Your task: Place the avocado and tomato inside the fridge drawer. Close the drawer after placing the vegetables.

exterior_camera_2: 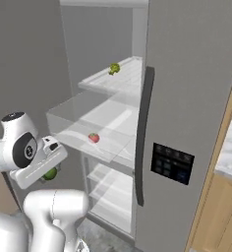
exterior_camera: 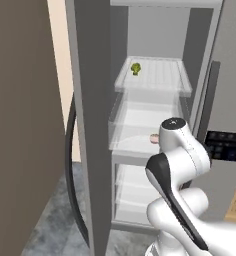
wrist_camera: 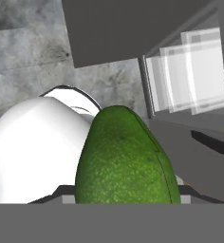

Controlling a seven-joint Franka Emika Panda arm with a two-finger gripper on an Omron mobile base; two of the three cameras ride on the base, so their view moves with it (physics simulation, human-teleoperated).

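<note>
— Jaws first: what do they hold?
— They pinch the avocado, which looms right in front of the hand camera; from the right base camera it peeks out green under the hand, low on the left.
— And the tomato?
— It lies inside the drawer, the clear bin pulled out from the fridge, near its front.
— Anything else inside?
— A yellow-green broccoli sits on the far upper shelf, well above the drawer.
</note>
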